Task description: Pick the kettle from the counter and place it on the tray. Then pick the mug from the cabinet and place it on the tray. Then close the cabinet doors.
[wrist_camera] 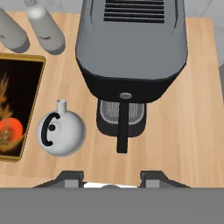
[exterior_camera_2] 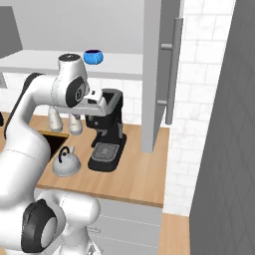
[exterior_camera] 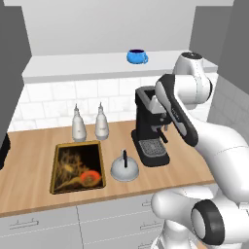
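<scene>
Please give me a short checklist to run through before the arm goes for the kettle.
1. Kettle upright on the counter: ok.
2. Kettle handle free, nothing touching it: ok.
3. Tray with an orange item in it, beside the kettle: ok.
4. Gripper empty, fingers apart: ok.
5. Gripper over the kettle: not ok, it is above the coffee machine.
6. Mug on the cabinet shelf, doors open: ok.
</scene>
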Tool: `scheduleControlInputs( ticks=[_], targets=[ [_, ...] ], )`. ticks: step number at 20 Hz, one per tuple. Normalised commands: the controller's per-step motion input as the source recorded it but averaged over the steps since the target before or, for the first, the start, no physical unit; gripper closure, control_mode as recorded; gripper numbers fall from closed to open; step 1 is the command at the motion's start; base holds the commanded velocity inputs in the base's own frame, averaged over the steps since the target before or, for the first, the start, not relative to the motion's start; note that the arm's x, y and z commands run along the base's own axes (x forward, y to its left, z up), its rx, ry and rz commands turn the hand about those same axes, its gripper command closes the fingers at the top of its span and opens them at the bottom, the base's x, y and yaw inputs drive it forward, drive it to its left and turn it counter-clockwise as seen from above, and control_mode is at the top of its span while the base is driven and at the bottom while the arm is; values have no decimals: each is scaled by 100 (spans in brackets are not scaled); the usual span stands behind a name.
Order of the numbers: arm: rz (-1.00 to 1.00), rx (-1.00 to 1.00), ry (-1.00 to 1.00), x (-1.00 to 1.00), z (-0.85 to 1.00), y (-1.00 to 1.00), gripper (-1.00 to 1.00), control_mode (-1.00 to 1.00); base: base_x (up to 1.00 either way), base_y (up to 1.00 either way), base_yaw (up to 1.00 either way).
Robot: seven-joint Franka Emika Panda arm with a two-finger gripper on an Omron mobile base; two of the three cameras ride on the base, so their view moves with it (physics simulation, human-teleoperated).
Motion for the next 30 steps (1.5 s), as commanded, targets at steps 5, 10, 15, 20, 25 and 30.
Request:
scheduleControlInputs(
  ticks=[5, 10, 15, 20, 25, 30],
  targets=[
    [0, 0, -3, -18, 0, 0, -100, -100, 0, 0, 0],
    [-3, 0, 0, -42, -10, 36, -100, -100, 0, 0, 0],
    [-12, 0, 8, -15, -19, 85, -100, -100, 0, 0, 0],
    [-12, -1, 7, 0, -26, 75, -100, -100, 0, 0, 0],
    [-9, 0, 2, 7, -33, 32, -100, -100, 0, 0, 0],
    [-2, 0, 2, 2, -21, 3, -100, -100, 0, 0, 0]
  ],
)
